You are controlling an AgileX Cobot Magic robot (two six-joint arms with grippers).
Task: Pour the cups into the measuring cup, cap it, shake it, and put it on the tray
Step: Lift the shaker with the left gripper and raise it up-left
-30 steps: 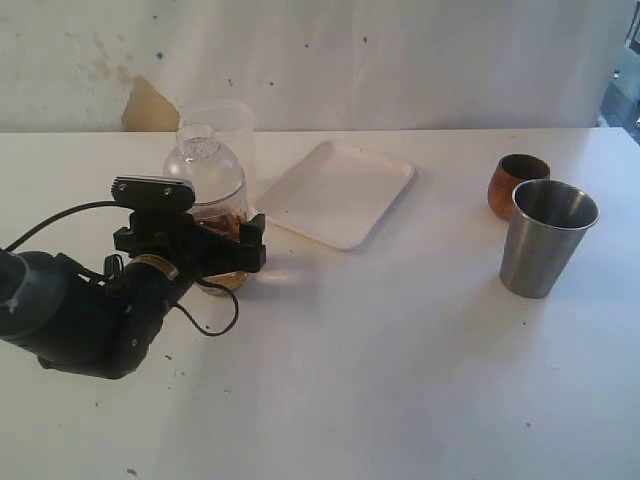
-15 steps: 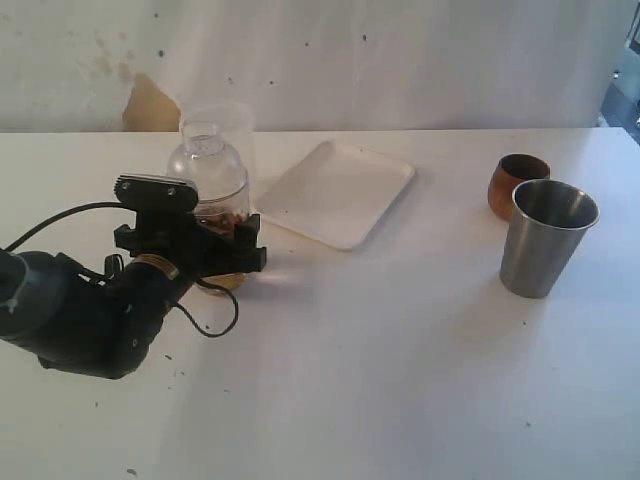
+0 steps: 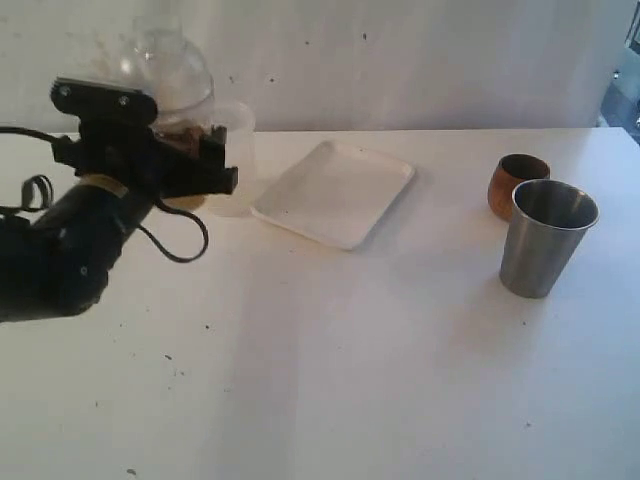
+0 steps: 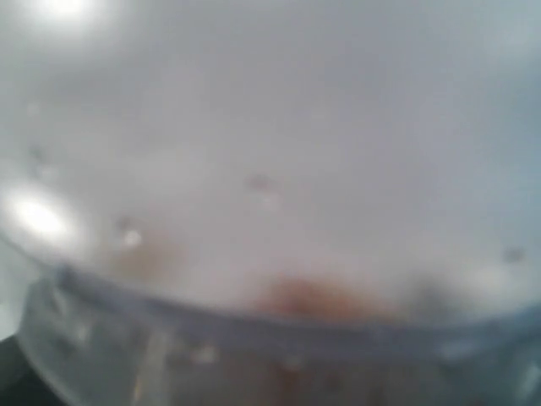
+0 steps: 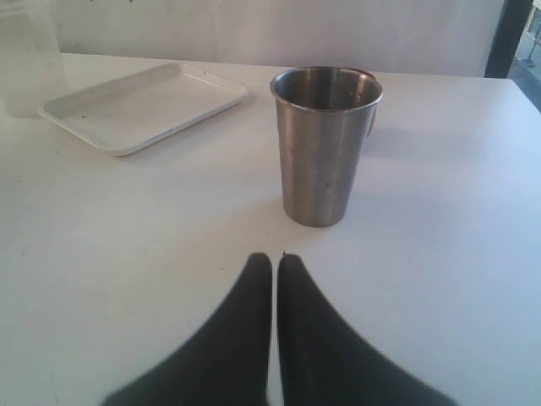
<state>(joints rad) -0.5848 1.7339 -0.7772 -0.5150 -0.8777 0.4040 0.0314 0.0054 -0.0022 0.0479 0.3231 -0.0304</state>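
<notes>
My left gripper [image 3: 163,163] is shut on the clear measuring cup [image 3: 183,136] and holds it in the air above the table's far left. The dome cap [image 3: 165,66] sits on the cup, and brown contents show inside. In the left wrist view the measuring cup [image 4: 287,296] fills the blurred picture. The steel tumbler [image 3: 546,238] stands upright at the right with the brown wooden cup [image 3: 518,182] just behind it. The white tray [image 3: 335,192] lies at mid-table. My right gripper [image 5: 275,259] is shut and empty, low over the table before the steel tumbler [image 5: 325,144]; the exterior view does not show it.
A frosted plastic cup [image 3: 235,155] stands on the table behind the lifted cup, close to the tray's left edge. A pale wall runs along the table's far edge. The tray [image 5: 139,106] lies off to one side of the steel tumbler.
The left gripper closed on the capped measuring cup and lifted it up and to the left, off the table. The frosted cup stayed where it was. The right gripper has not moved.
</notes>
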